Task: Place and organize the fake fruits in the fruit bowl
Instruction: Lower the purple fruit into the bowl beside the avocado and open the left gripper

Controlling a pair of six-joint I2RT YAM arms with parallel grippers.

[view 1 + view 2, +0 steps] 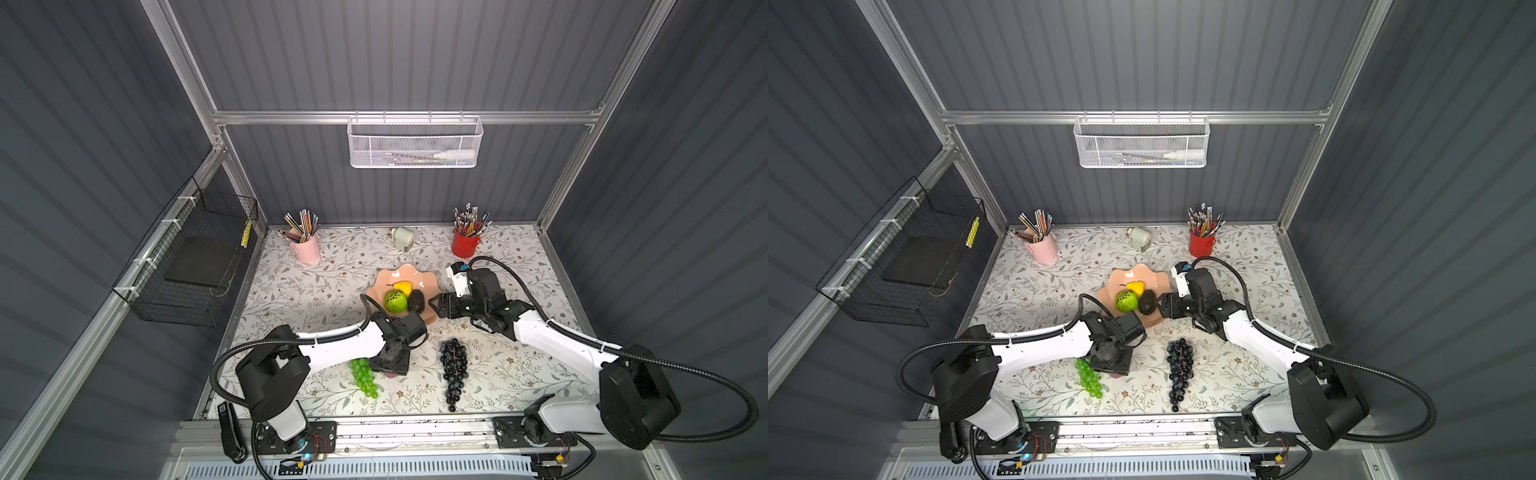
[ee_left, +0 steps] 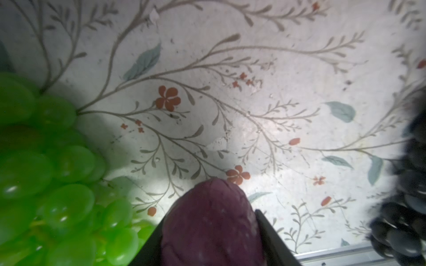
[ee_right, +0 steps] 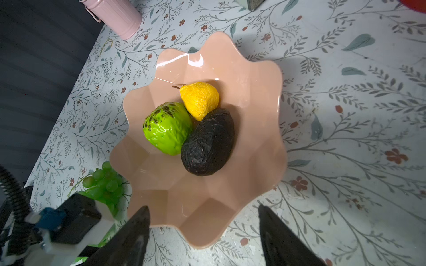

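Right, my left gripper (image 2: 208, 230) is down near the front edge of the bench (image 1: 519, 374). Its two fingers are pressed against the flanks of the purple lump (image 2: 214, 200), which pokes out ahead of them with its long axis running along the fingers. The green grape bunch (image 1: 365, 378) lies just beside it toward the left edge, the dark grape bunch (image 1: 454, 370) toward the right.

The fruit bowl (image 1: 399, 272) sits mid-bench, beyond this gripper toward the back edge, so the left arm is the natural carrier. The lemon (image 3: 200, 100), bumpy green ball (image 3: 168, 129) and black avocado (image 3: 208, 142) huddle touching in its centre.

My right gripper (image 3: 202, 207) hangs spread and empty at the bowl's right rim. I judge it should back away before I bring the lump in.
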